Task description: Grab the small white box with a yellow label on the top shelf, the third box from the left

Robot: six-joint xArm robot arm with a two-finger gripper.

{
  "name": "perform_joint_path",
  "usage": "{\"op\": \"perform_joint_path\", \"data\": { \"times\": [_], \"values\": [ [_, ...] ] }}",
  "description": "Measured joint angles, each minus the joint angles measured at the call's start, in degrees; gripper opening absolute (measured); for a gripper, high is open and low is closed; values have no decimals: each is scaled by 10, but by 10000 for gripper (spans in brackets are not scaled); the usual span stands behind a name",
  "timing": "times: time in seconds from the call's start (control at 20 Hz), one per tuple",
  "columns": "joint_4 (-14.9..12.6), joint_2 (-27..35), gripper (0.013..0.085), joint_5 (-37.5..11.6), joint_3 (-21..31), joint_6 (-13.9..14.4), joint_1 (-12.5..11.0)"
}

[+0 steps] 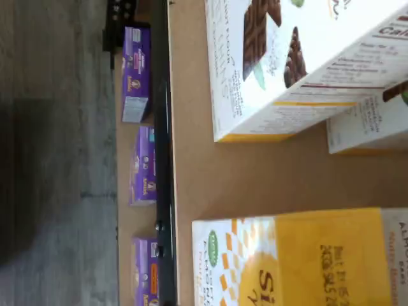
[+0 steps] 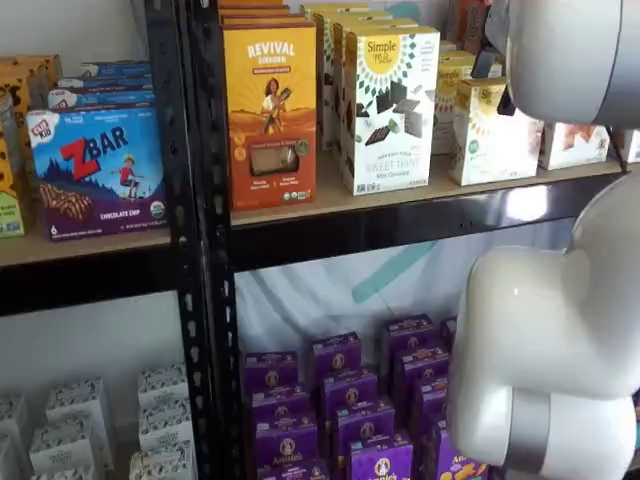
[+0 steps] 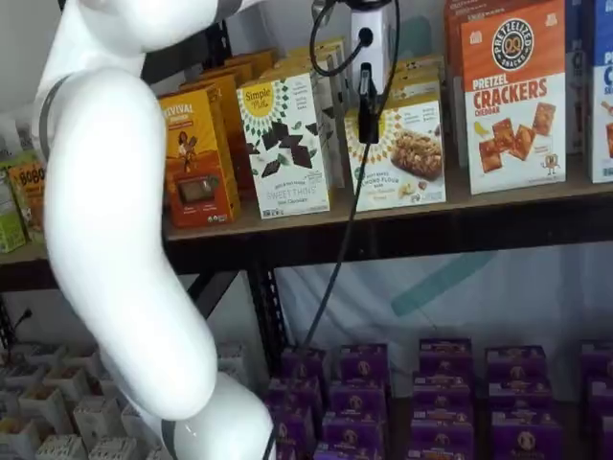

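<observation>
While the gripper (image 3: 368,96) hangs before it, the small white box (image 3: 407,153) stands upright on the top shelf (image 3: 498,206).
Its long axis is vertical, front facing outward; jaws released.

Even indoor light; glare on white arm (image 2: 545,330); wrist view soft, blurred, dark shadow over grey floor (image 1: 51,159).

This is looking like a shop: black metal racks (image 2: 190,240) are holding rows of colourful snack boxes (image 2: 270,110).
</observation>
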Motion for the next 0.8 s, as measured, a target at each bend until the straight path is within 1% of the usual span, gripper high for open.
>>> {"op": "perform_joint_path", "data": {
  "times": [0.25, 0.35, 0.45, 0.65, 0.8],
  "values": [
    [-25, 16, 850, 19, -12, 15, 18],
    [-42, 22, 850, 34, -20, 25, 30],
    [-55, 24, 850, 37, -20, 33, 40],
    [-70, 27, 850, 40, -20, 44, 53],
    [-84, 38, 850, 52, -32, 50, 60]
  ]
}}
